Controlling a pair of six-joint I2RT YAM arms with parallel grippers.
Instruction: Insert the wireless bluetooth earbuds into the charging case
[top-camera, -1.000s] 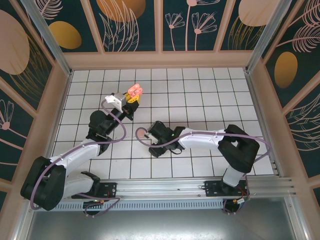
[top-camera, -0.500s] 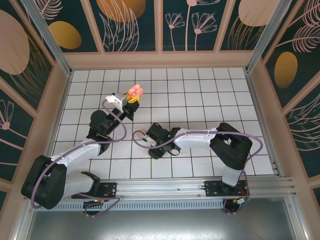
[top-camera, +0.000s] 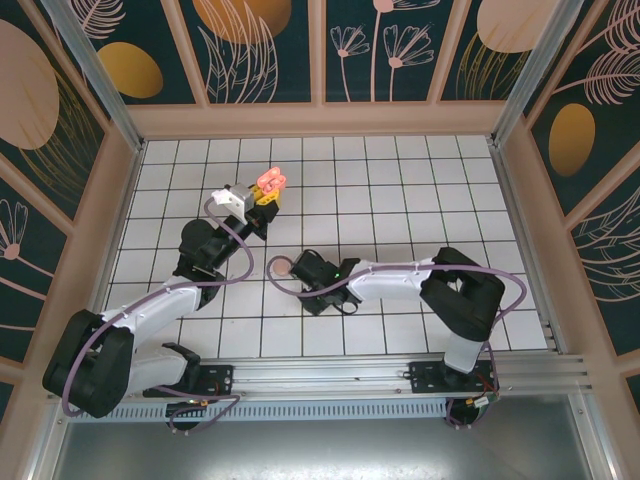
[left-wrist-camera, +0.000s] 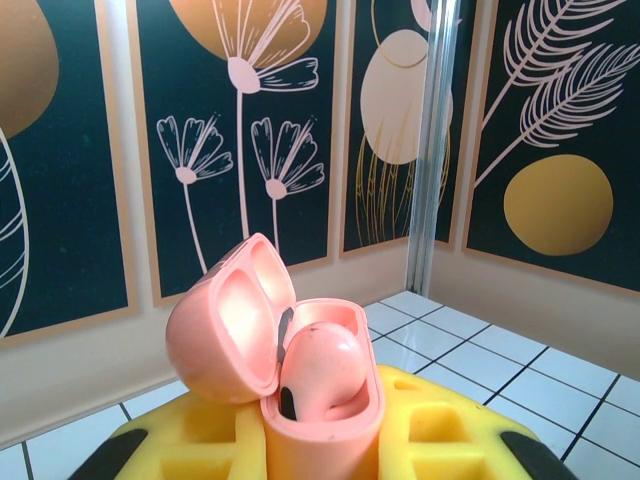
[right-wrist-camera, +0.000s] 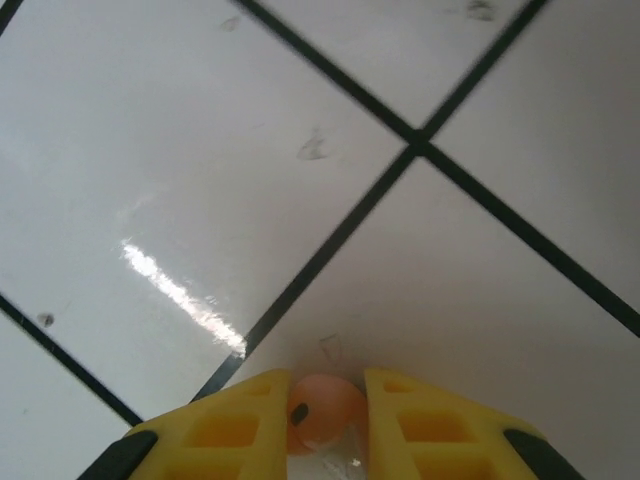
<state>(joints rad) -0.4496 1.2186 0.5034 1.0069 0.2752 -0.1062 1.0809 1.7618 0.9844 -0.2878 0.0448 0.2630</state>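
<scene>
White tiled table (top-camera: 400, 180), black grid lines, dark flowered wall panels (top-camera: 270, 50) around it. Left gripper (top-camera: 263, 198) clamped on pink charging case (left-wrist-camera: 320, 420), held upright left of centre with its lid open. Seated earbud (left-wrist-camera: 325, 365) rests inside. Right gripper (right-wrist-camera: 325, 420) low at mid-table, yellow fingers (right-wrist-camera: 430, 420) pressed to both sides of loose earbud (right-wrist-camera: 322, 405) lying on a tile.
</scene>
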